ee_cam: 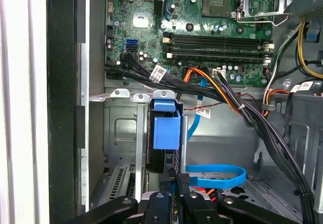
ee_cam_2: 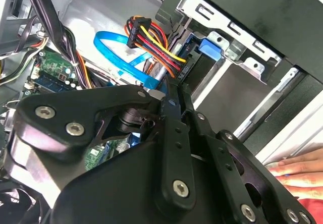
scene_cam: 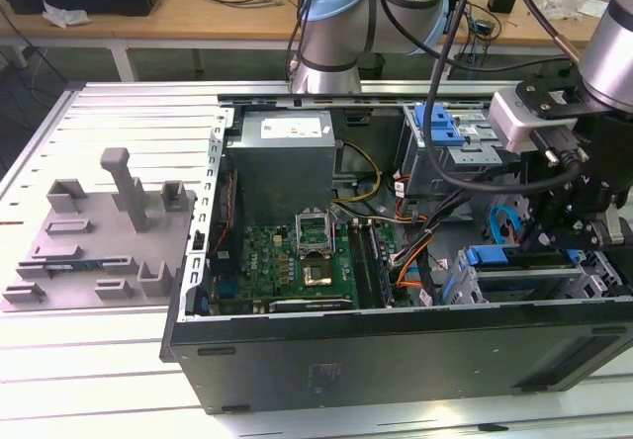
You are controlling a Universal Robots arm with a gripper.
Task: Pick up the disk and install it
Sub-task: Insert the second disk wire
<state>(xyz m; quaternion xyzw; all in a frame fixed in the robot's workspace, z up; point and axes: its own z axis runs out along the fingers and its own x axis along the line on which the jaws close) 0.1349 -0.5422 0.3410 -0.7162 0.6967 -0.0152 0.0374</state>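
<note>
So, starting at the exterior view's left: a grey plastic fixture [scene_cam: 99,231] lay on the slatted tabletop [scene_cam: 89,380], well apart from the work. Beside it stood the open computer case [scene_cam: 396,360], with the green motherboard [scene_cam: 297,261] on its floor and the grey metal box [scene_cam: 287,157] with a white sticker behind that. Further right sat the cage with a blue latch [scene_cam: 445,132], and nothing was happening there.

Your work was at the exterior view's right end. There the disk [ee_cam: 165,128] stood on edge inside the metal bay [ee_cam: 121,133] by the case's front wall, with its blue bracket showing at the top of the slot. The claw [ee_cam: 176,179] was right at the disk's near end, narrow, its fingertips [ee_cam: 182,179] drawn almost together. You could not have told from these views whether they pinched the bracket's edge or merely pressed against it.

A loose blue cable [ee_cam: 217,176] looped on the case floor just beside the claw. In the second wrist view a person's hand [ee_cam_2: 298,171] rested at the case's edge.

As I judged it, the pick-up was behind you and the disk was already in its bay, so the task was nearly done. Whether the disk was fully home was not clear.
</note>
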